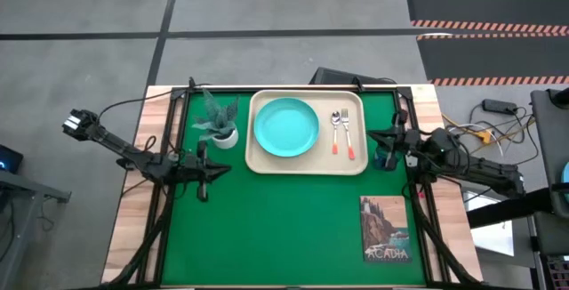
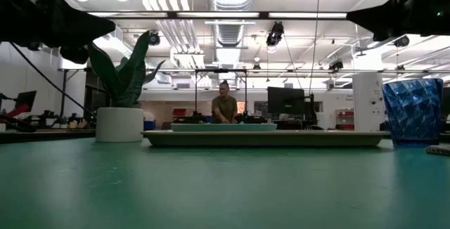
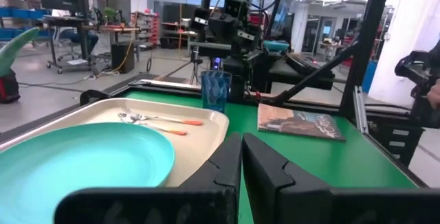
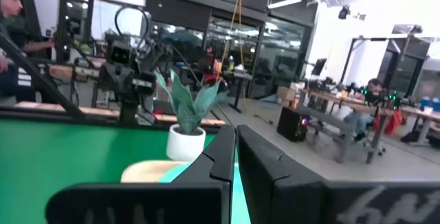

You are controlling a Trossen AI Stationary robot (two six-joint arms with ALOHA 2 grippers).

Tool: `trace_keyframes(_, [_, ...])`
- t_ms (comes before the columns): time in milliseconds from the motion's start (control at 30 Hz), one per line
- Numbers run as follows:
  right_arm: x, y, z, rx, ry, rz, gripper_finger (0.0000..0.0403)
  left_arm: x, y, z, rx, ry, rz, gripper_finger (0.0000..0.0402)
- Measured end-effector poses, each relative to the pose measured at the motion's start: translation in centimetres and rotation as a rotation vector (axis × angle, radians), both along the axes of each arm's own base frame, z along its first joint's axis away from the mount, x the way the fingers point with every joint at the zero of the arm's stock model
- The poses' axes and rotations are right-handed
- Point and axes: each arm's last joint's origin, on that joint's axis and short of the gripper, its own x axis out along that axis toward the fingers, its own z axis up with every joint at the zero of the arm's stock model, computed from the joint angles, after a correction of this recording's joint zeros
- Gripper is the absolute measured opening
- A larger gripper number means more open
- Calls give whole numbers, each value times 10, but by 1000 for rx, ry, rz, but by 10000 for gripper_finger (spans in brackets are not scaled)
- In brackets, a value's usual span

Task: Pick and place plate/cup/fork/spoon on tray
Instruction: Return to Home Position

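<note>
Plate (image 1: 286,127), fork (image 1: 347,132) and spoon (image 1: 336,130) already on tray (image 1: 260,163); cup (image 1: 383,157) off it, standing on green table (image 1: 284,228) just beside tray's right rim. Right gripper (image 1: 373,136) close by cup, but well above it, fingertips over tray edge; fingers (image 4: 275,165) pressed together, holding nothing. Left gripper (image 1: 203,189) parked at table's left below potted plant (image 1: 219,123), likewise clenched and empty. Step in hand, by judgement: cup pickup. Best done by spreading fingers first, straddling cup wall from above, lifting clear of raised rim before crossing. Free tray floor near both right corners, above and below the cutlery; tight landing. Picture book (image 1: 386,229) well apart toward table's near edge, no obstacle.
</note>
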Motion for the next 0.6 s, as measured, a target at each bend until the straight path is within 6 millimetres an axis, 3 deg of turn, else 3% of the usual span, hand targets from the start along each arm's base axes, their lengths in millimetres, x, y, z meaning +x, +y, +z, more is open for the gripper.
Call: trace_keyframes(600, [-6, 3, -3, -53, 3, 44, 11, 4, -2, -6, -5, 38, 3, 0])
